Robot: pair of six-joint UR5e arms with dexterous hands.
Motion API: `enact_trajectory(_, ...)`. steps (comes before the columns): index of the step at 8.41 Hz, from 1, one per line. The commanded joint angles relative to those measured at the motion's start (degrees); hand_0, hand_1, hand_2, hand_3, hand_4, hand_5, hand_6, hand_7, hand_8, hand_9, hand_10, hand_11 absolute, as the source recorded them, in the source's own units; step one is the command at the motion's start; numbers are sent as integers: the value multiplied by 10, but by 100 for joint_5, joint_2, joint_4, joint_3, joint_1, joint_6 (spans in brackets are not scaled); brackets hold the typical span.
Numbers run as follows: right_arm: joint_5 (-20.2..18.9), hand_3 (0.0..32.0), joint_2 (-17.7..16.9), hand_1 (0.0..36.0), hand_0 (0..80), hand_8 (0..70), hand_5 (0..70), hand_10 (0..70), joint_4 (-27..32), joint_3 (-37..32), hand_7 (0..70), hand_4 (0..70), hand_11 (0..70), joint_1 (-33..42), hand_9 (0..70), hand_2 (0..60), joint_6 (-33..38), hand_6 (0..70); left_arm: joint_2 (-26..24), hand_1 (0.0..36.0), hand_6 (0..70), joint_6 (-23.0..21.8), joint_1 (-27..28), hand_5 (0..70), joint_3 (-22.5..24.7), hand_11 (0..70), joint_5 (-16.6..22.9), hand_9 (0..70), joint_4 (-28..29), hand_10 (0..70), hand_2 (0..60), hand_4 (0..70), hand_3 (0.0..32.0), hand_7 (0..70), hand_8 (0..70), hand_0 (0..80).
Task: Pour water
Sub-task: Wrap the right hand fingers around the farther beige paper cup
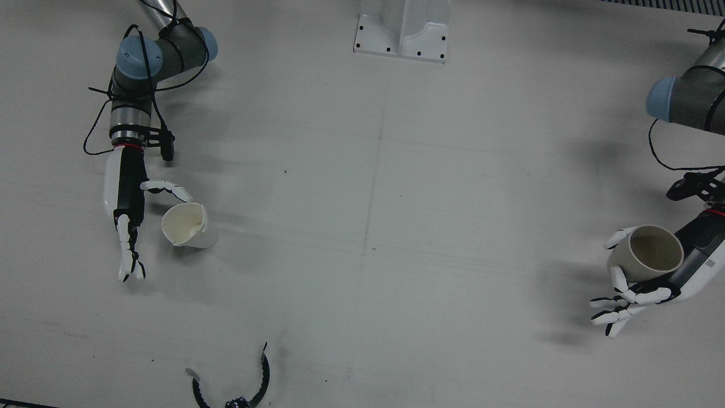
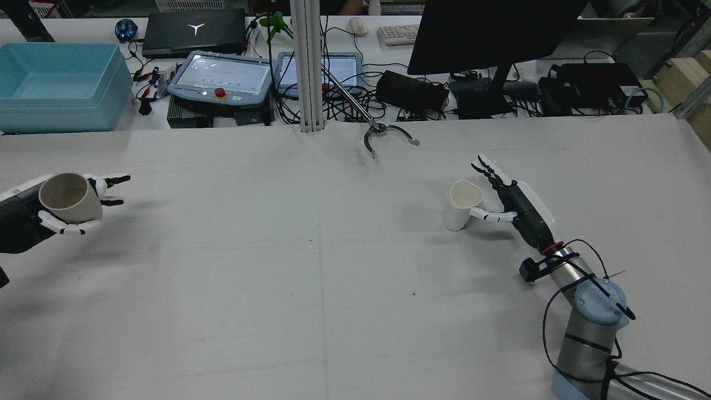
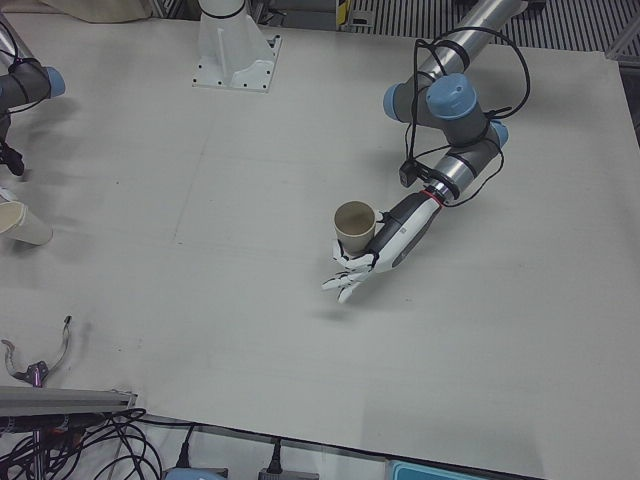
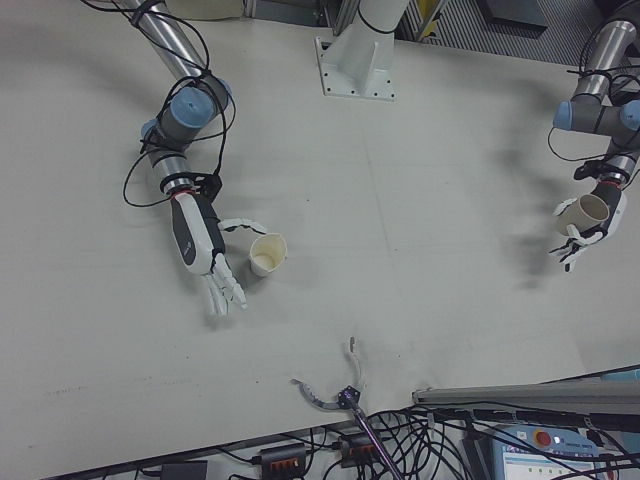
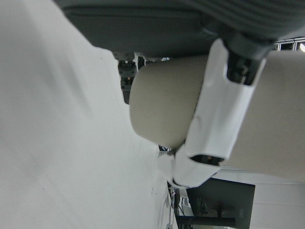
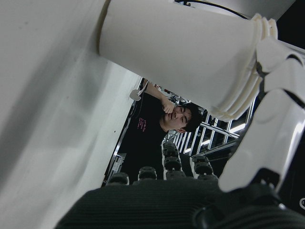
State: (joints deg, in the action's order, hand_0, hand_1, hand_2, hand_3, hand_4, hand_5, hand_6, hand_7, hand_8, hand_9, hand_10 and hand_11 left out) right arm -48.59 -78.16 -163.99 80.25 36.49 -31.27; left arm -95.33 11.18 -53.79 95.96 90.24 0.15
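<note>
A beige cup (image 1: 651,252) is held in my left hand (image 1: 640,286), off the table at its left side, mouth up and tilted slightly. The thumb wraps the cup's wall while the other fingers spread past it. It also shows in the rear view (image 2: 66,194) and the left-front view (image 3: 353,222). A white paper cup (image 1: 184,225) with a dented rim stands on the table on the right side. My right hand (image 1: 127,226) lies beside it, fingers straight, thumb at its rim. The rear view shows the same white cup (image 2: 462,203) and right hand (image 2: 508,200).
A black claw-shaped tool (image 1: 249,385) hangs over the table's operator-side edge. The white pedestal (image 1: 403,34) stands at the robot-side edge. Beyond the table in the rear view are a blue bin (image 2: 55,83), pendants, cables and a monitor.
</note>
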Motion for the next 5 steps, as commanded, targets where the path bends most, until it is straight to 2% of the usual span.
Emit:
enact_trajectory(1,-10,64,170,142,447,18,51,0,7,-211,132,0,0,-27,12,238,-11,141,-3,360,180,-1,0,700,11,217,-6,16,-6,129,600,700,0,115,70,800)
enact_trajectory(5,-18,40,336,139,450,23,55,0,-2,-202,151,3,0,-124,16,236,-20,161,-3,360,180,16,0,700,11,219,-6,15,-6,130,600,700,0,115,68,800)
